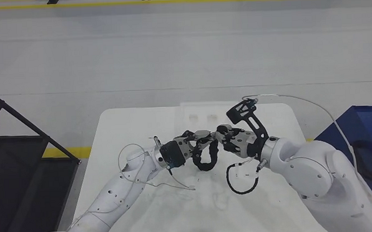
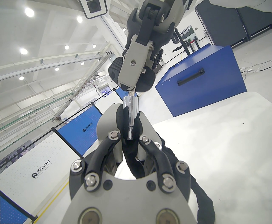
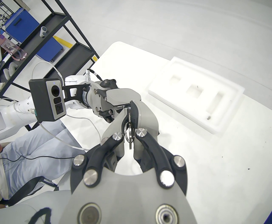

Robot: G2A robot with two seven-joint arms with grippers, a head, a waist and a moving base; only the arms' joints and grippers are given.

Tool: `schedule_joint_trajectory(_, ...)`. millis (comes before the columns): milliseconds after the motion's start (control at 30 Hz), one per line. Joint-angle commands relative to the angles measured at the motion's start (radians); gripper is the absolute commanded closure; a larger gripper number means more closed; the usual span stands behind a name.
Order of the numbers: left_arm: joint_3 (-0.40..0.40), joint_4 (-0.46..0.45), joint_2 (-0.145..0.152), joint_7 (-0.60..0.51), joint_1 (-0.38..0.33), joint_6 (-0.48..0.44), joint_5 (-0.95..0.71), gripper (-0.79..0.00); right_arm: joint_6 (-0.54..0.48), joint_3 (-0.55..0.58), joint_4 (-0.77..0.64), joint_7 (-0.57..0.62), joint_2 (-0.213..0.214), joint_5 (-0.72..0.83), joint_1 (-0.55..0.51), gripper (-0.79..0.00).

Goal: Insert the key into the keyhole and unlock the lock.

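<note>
left jaws clamped on lock (image 2: 130, 118), right jaws pinching key (image 3: 129, 144), tip at lock's end

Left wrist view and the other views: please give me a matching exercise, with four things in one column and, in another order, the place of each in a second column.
Things:
1. lock
2. key
3. white foam tray
4. blue cabinet

Places:
A. on the floor beside the table
B. held in the right gripper
C. lying on the table
D. held in the left gripper

Pairs: 1-D, 2-B, 3-C, 4-A
</note>
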Motion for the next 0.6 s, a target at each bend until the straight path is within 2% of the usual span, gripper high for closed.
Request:
schedule_joint_trajectory(0,0.0,0.0,0.0,0.001,0.0,0.0,0.001,0.0,-0.002,-0.002,0.003,0.002,-0.001,0.002,0.004,0.0)
schedule_joint_trajectory(333,-0.001,0.002,-0.002,0.003,-0.001,-0.004,0.007,0.0,-0.013,-0.015,0.023,0.001,-0.006,-0.002,0.023,0.0)
schedule_joint_trajectory(367,-0.001,0.002,-0.002,0.004,0.0,-0.006,0.006,0.0,-0.014,-0.016,0.025,0.001,-0.007,-0.002,0.025,-0.031)
schedule_joint_trajectory(433,-0.001,0.003,-0.003,0.005,0.0,-0.008,0.006,0.0,-0.015,-0.017,0.029,0.0,-0.008,0.001,0.027,-0.234)
schedule_joint_trajectory(467,-0.001,0.003,-0.003,0.005,0.0,-0.009,0.005,0.0,-0.016,-0.018,0.031,0.0,-0.008,0.003,0.028,-0.403)
schedule_joint_trajectory(500,-0.001,0.005,-0.004,0.004,0.001,-0.01,0.001,0.0,-0.016,-0.018,0.033,-0.001,-0.008,0.003,0.029,-0.736)
schedule_joint_trajectory(533,-0.002,0.008,-0.004,0.002,0.001,-0.013,-0.003,0.0,-0.018,-0.018,0.033,-0.002,-0.009,0.002,0.03,-0.785)
schedule_joint_trajectory(567,-0.003,0.009,-0.004,0.0,0.001,-0.014,-0.007,0.0,-0.018,-0.017,0.035,-0.005,-0.009,0.002,0.03,-0.785)
